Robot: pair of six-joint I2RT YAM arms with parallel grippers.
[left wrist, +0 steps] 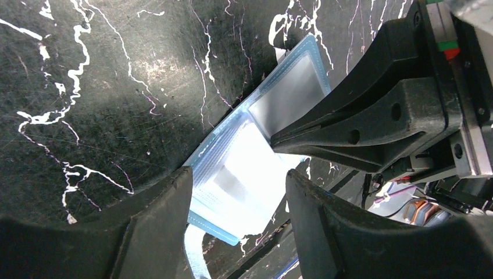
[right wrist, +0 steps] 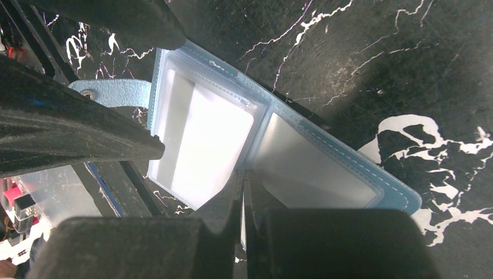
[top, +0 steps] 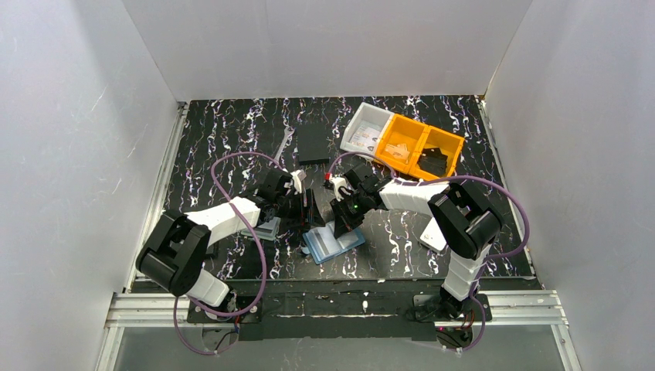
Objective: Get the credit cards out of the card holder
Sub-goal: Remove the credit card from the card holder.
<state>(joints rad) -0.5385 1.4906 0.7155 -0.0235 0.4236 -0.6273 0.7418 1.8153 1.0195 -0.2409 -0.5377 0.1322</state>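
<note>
The open blue plastic-pocketed card holder point(left wrist: 290, 87) is straddled crosswise by the spread left gripper point(left wrist: 235, 183), its fold touched by the pressed-together right gripper point(right wrist: 243, 174).

Glossy clear-plastic card holder point(right wrist: 320, 168) pockets

- Black, white-veined table mat point(top: 232, 139): under and all round the left gripper point(top: 307, 204) and the right gripper point(top: 338, 226).
- Flat black rectangle point(top: 313, 143): beyond the left gripper, well apart from it.
- White bin point(top: 364, 130): beyond the right gripper, off to its right, with small pale things inside.
- Orange bin point(top: 456, 143): touching the white bin's right side. It has two compartments, one with tan pieces and the one farther from the grippers with something black.
</note>
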